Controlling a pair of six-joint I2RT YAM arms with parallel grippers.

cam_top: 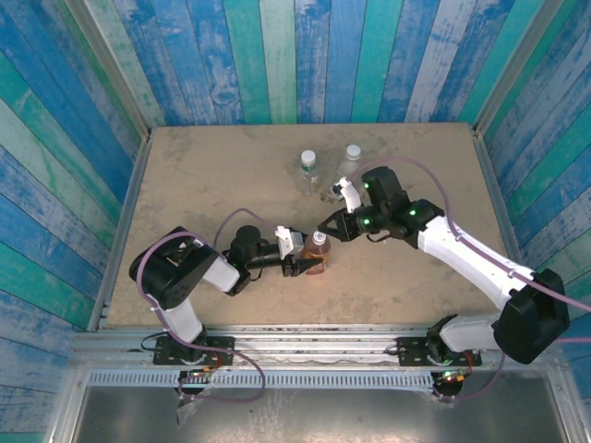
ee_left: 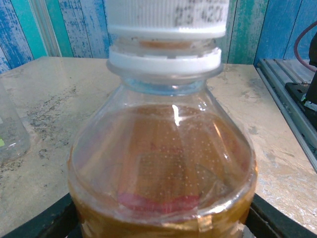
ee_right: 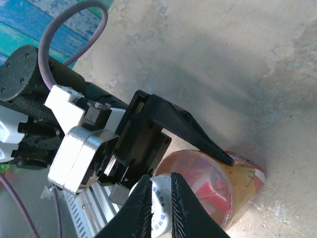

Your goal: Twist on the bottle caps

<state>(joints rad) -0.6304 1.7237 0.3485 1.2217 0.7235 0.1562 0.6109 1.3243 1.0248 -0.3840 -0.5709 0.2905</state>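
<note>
Cap-tightening stage, one-arm hold. The amber bottle (cam_top: 316,258) stands near the middle of the worktop (cam_top: 212,185), its long axis upright as far as the overhead view allows, neck uppermost. The left fingers (cam_top: 297,269) reach in from the left and clamp the lower body from both sides; the left wrist view shows their dark tips (ee_left: 64,215) at either flank of the liquid-filled base, so this arm serves as the brace. The right fingers (ee_right: 138,206) come down from above and behind, drawn narrow beside the white cap (ee_right: 159,210), which sits on the neck directly over the bottle's axis. The cap (ee_left: 166,17) lies just above the white collar ring, with a thin band of neck showing between them, which suggests the thread is not yet fully run down. The governing relation is therefore axial: cap, neck and right wrist must share one vertical line, so that rotation about it turns the cap and not the bottle. The right arm is the nearer to the cap, the left to the body. Two clear bottles (cam_top: 309,168) stand close together at the back of the worktop, each with a white top; their tightness cannot be judged.
</note>
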